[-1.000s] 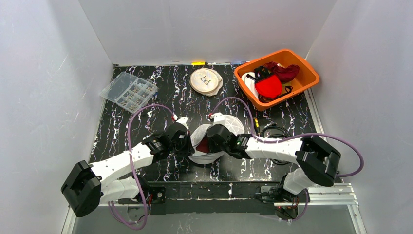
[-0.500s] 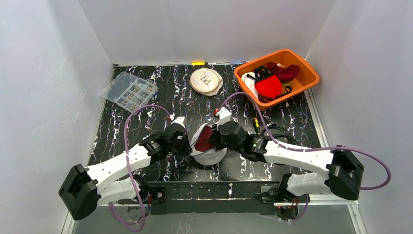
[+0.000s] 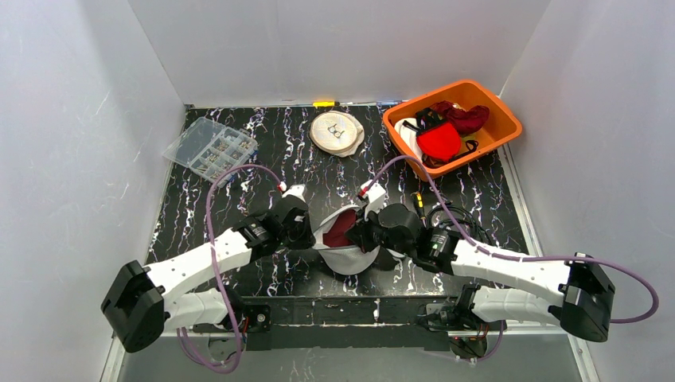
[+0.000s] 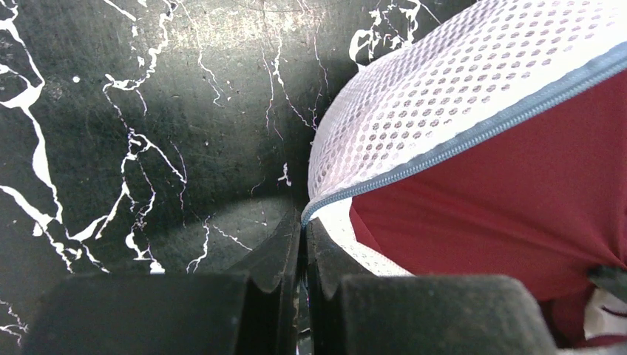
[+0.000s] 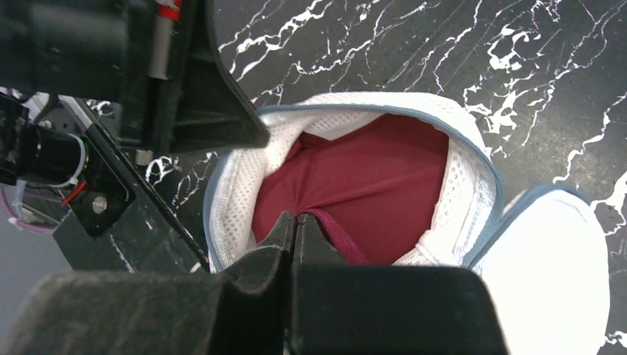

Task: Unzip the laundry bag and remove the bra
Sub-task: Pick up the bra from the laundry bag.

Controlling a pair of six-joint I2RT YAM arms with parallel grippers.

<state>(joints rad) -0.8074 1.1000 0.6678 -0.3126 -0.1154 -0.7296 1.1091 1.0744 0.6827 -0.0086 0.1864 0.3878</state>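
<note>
Black marbled desk (image 3: 263,159) carries the white mesh laundry bag (image 3: 347,259) close to its near edge, midway between the two arms. The bag lies with its mouth gaping upward and toward the far side, the grey zip (image 4: 473,133) already run open around the rim. Inside, filling the hollow, sits the dark red bra (image 5: 370,177), its cloth showing through the whole opening and none of it yet over the rim.

At the left end of the mouth, the left fingers (image 4: 299,248) are pressed together on the bag's edge just where the zip tape ends, holding that side up off the desk. From the near right, the right fingers (image 5: 294,231) reach over the rim and are closed tight on a fold of the bra, with the red fabric drawn into a ridge at their tips.

So the right arm is the one on the garment, and the bra lies beyond and below its fingers, deeper in the pouch. I judge the pull should go up and to the right, out through the mouth and away from the left anchor. A snag on the mesh rim would drag the bag along.
</note>
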